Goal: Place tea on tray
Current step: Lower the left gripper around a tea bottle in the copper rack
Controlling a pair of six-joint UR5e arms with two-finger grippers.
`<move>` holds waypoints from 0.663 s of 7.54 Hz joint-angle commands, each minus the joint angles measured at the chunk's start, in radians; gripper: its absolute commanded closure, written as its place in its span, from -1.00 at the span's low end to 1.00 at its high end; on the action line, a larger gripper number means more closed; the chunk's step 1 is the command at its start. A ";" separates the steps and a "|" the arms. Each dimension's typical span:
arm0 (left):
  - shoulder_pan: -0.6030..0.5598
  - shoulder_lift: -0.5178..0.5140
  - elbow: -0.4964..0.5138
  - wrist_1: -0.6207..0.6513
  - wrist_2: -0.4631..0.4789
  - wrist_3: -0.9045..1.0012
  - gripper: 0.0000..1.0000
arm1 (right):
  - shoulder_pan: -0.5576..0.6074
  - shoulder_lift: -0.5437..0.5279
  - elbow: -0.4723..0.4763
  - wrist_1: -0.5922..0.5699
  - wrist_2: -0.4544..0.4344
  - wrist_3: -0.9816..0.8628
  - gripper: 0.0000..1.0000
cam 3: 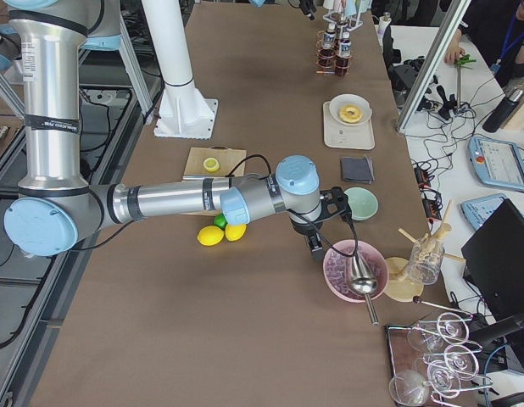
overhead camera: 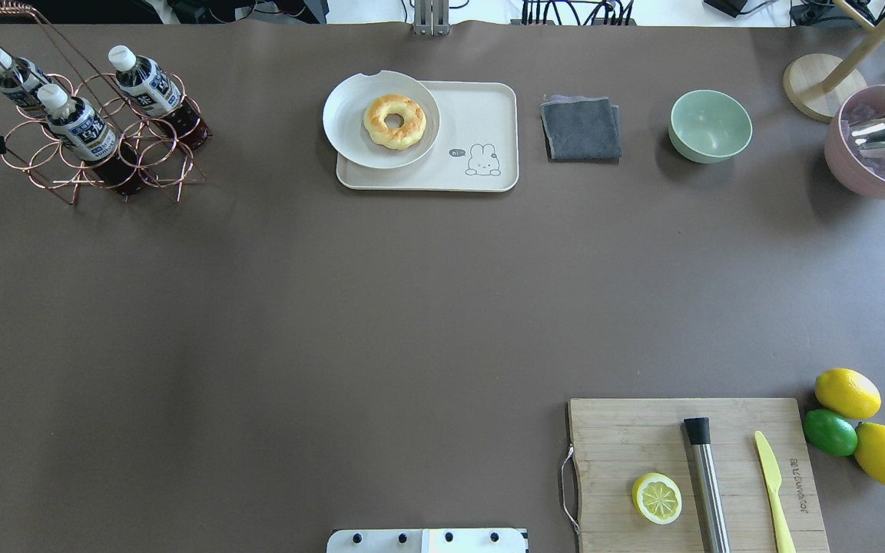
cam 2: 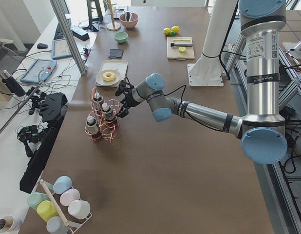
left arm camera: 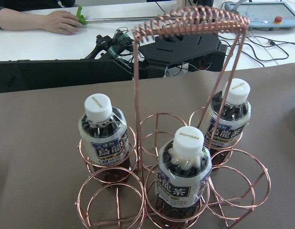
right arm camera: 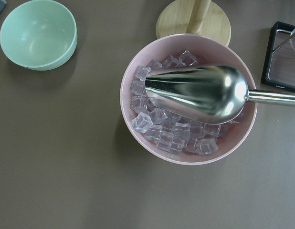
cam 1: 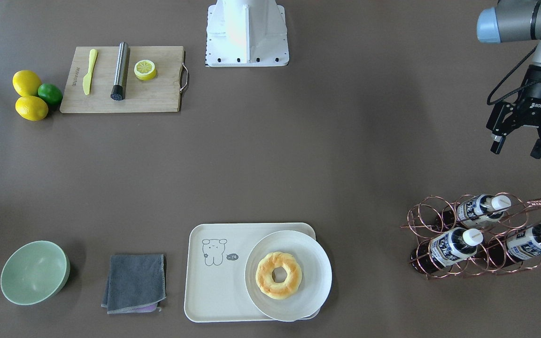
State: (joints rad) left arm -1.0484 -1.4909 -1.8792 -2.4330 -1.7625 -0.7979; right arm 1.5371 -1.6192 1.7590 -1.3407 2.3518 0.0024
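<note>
Three alike tea bottles stand in a copper wire rack (cam 1: pixel 479 234): one on the robot's side (cam 1: pixel 482 208) and two on the operators' side (cam 1: pixel 453 244) (cam 1: pixel 536 240). They also show in the left wrist view (left arm camera: pixel 183 176) and in the overhead view (overhead camera: pixel 77 123). The cream tray (cam 1: pixel 219 281) with the bear drawing carries a white plate (cam 1: pixel 315 272) with a doughnut (cam 1: pixel 278 274). My left gripper (cam 1: pixel 517 148) is open and empty, above the table on the robot's side of the rack. My right gripper (cam 3: pixel 317 231) hovers over the pink ice bowl; it is open.
A wooden cutting board (overhead camera: pixel 642 430) holds a lemon half, a steel muddler and a yellow knife. Two lemons and a lime (overhead camera: pixel 830 432) lie beside it. A grey cloth (overhead camera: pixel 581 128), a green bowl (overhead camera: pixel 710 125) and a pink ice bowl with a scoop (right arm camera: pixel 188 98) sit past the tray.
</note>
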 commanded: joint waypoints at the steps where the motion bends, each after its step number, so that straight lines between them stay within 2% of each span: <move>1: 0.036 -0.087 0.070 -0.001 0.051 0.000 -0.56 | 0.000 -0.002 -0.001 0.000 -0.005 -0.002 -1.00; 3: 0.036 -0.173 0.153 -0.006 0.048 0.002 -0.58 | 0.000 -0.002 -0.003 0.000 -0.005 -0.002 -1.00; 5: 0.033 -0.218 0.187 -0.005 0.049 0.005 -0.57 | 0.000 -0.002 -0.003 0.000 -0.006 -0.002 -1.00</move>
State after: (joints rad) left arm -1.0130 -1.6676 -1.7285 -2.4370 -1.7142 -0.7956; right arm 1.5370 -1.6214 1.7565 -1.3407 2.3470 -0.0002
